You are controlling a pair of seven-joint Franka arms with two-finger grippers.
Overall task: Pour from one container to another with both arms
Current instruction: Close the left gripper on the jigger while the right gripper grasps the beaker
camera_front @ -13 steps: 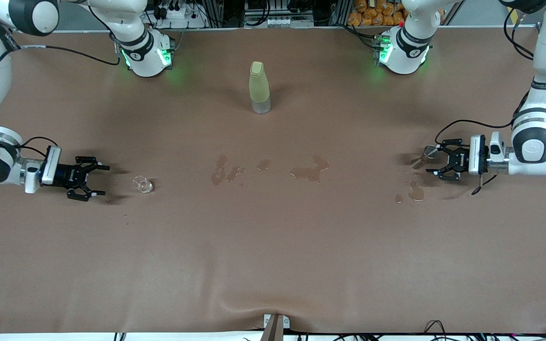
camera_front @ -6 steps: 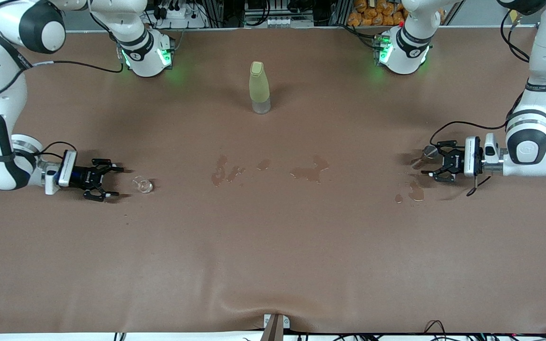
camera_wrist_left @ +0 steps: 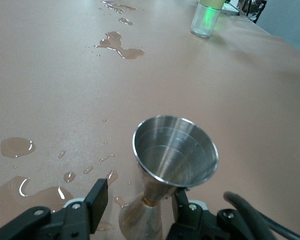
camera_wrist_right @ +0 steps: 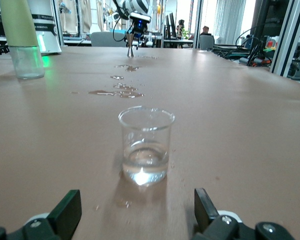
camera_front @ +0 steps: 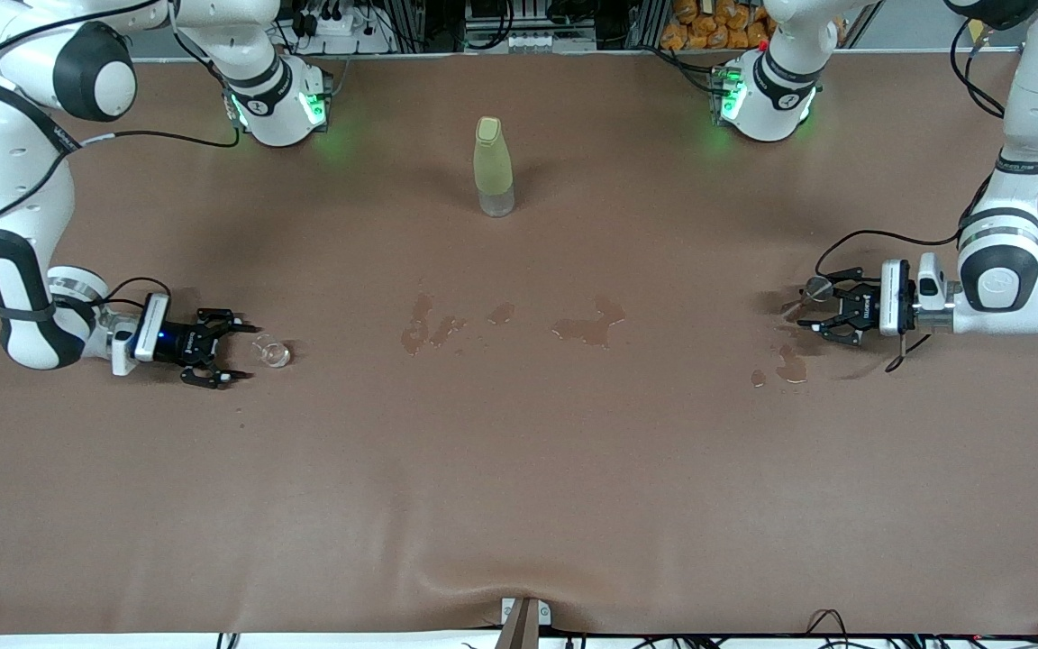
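Left gripper (camera_front: 809,311) closing around silver hourglass jigger (camera_wrist_left: 172,165), grip unclear | right gripper (camera_front: 235,351) apart before clear glass cup (camera_wrist_right: 145,145) near surface's right-arm end | risk: wet jigger slipping.

Tall yellow-green bottle (camera_front: 493,166) with clear base upright on brown tabletop (camera_front: 519,469), mid-table toward the bases. Wet puddles (camera_front: 587,324) nearer the camera; more spill (camera_front: 789,365) toward the left arm's end.

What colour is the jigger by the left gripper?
Shiny silver metal jigger, clearest in the left wrist view.
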